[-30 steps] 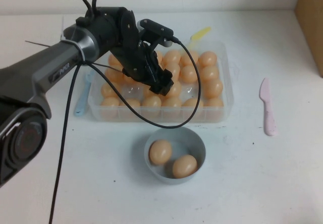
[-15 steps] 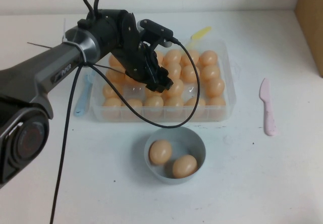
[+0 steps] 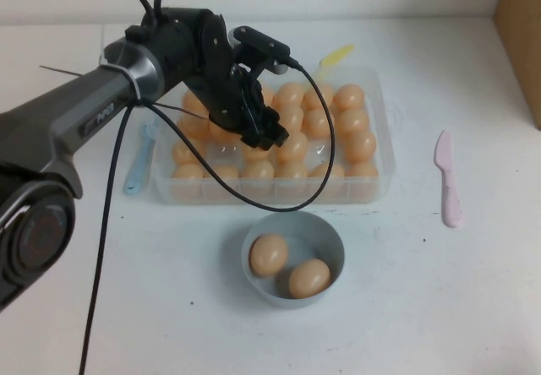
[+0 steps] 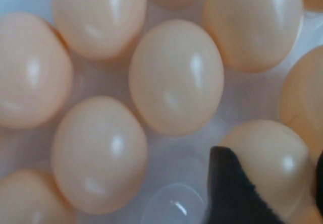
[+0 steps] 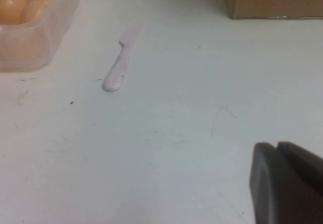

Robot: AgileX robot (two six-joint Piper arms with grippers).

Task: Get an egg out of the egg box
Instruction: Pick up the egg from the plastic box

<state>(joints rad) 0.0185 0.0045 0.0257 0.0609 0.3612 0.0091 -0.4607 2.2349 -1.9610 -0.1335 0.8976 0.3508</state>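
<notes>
The clear egg box (image 3: 382, 181) stands at the middle back of the table, full of peach-orange eggs. My left gripper (image 3: 266, 136) reaches down into its middle. In the left wrist view the left gripper (image 4: 269, 156) has one black finger (image 4: 229, 193) on each side of one egg (image 4: 267, 166) and is closing on that egg. An empty cell (image 4: 169, 206) lies right beside it. My right gripper (image 5: 278, 156) is out of the high view. It hangs shut and empty above bare table.
A grey-blue bowl (image 3: 335, 238) with two eggs sits in front of the box. A pink plastic knife (image 3: 448, 181) lies to the right and shows in the right wrist view (image 5: 121, 62). A blue spoon (image 3: 139, 168) lies left of the box. A cardboard box (image 3: 524, 37) is at the far right.
My left gripper has shifted a little up in the picture over the egg box. The egg box has also shifted slightly to the right.
</notes>
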